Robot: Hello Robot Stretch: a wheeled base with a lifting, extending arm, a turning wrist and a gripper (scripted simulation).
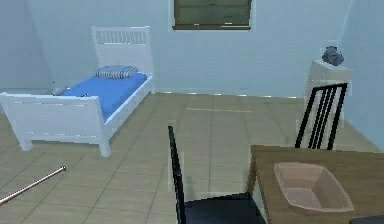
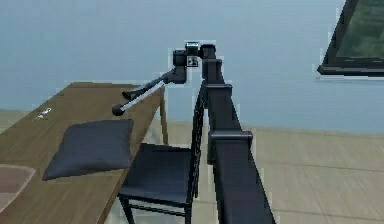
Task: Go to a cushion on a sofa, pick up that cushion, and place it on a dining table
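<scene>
Currently the dark cushion (image 2: 92,147) lies flat on the dining table (image 2: 85,100), beside the black chair (image 2: 165,172). The gripper (image 2: 128,103) sits near its far corner; you cannot tell how the jaws stand or whether they hold anything. Expect soft, light, floppy, not fragile. Take it by a corner or edge.

A home: white bed (image 1: 75,105), wooden dining table (image 1: 266,172).

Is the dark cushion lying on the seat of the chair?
No, the dark cushion lies flat on the wooden table, next to the chair.
</scene>
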